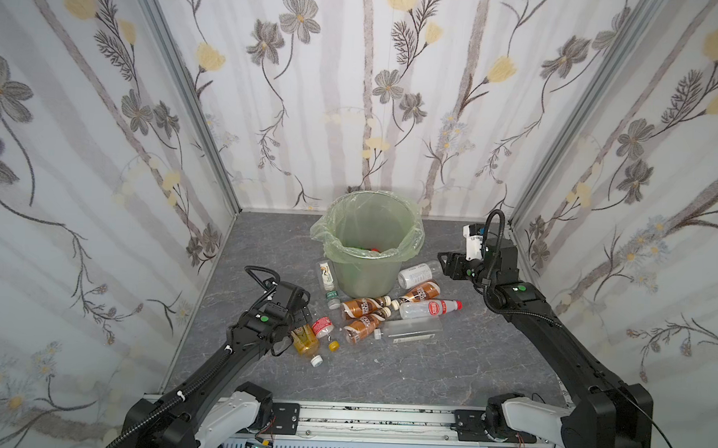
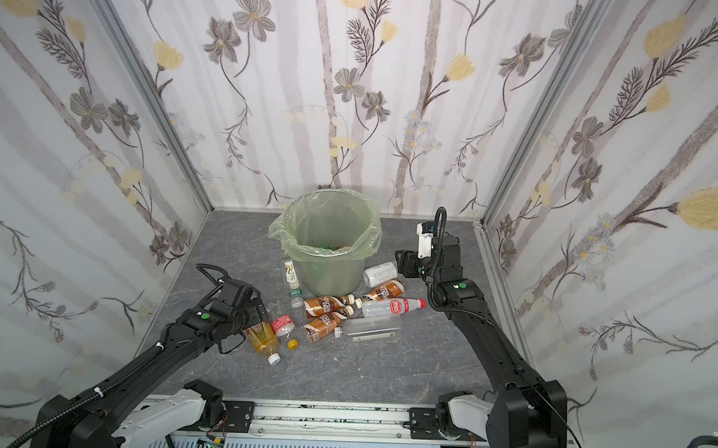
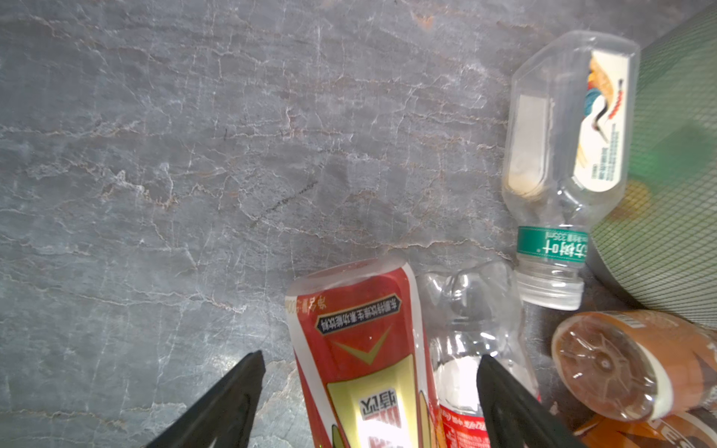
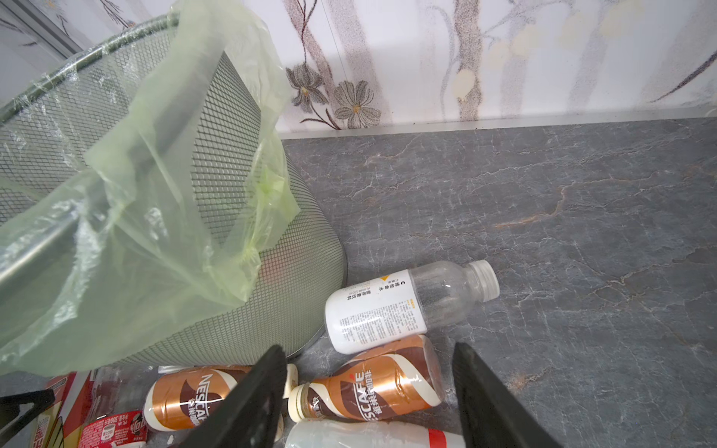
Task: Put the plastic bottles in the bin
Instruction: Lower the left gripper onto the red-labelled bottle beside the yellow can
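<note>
Both top views: the bin, pale green with a thin bag folded over its rim, stands upright at the twelve o'clock end of the grey table, about mid-width. Something red and green lies in its bottom, too small to name. The other bottles lie loose on the table in an arc from the bin's eight o'clock round to three. The left gripper is low at eight o'clock, over the amber bottle. A small clear bottle is just beside that one, at its three o'clock. Three coffee bottles cluster from six to four o'clock, with a red-capped bottle just beside them at four. The right gripper is raised off the table at the bin's three o'clock. Left wrist view: the fingers are spread wide, straddling the amber bottle. Bare table shows between one finger and the bottle, and the other finger sits over the small clear bottle, so there is no grip. A crane-label bottle lies against the bin wall. Right wrist view: the fingers are apart with nothing held, above one of the coffee bottles. A white-labelled bottle lies just beside the bin's foot, cap pointing away from it.
</note>
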### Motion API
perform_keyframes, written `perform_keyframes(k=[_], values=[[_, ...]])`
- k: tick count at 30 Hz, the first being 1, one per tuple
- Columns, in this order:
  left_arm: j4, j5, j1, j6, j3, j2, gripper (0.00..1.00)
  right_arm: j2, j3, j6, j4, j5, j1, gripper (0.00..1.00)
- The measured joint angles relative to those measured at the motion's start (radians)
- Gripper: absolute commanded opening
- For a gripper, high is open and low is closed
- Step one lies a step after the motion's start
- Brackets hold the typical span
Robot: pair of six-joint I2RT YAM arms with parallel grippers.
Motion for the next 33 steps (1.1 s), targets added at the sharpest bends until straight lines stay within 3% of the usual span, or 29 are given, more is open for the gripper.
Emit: perform_keyframes(k=[29,33], values=[[0.042,-0.008,-0.035,-0.074,-0.066,0.105,0.76,0.008,-0.020,0.005,0.003,-0.006,-0.010,0.69],[0.050,-0.008,-0.035,-0.074,-0.073,0.107,0.69,0.008,-0.020,0.005,0.003,-0.006,-0.010,0.69]])
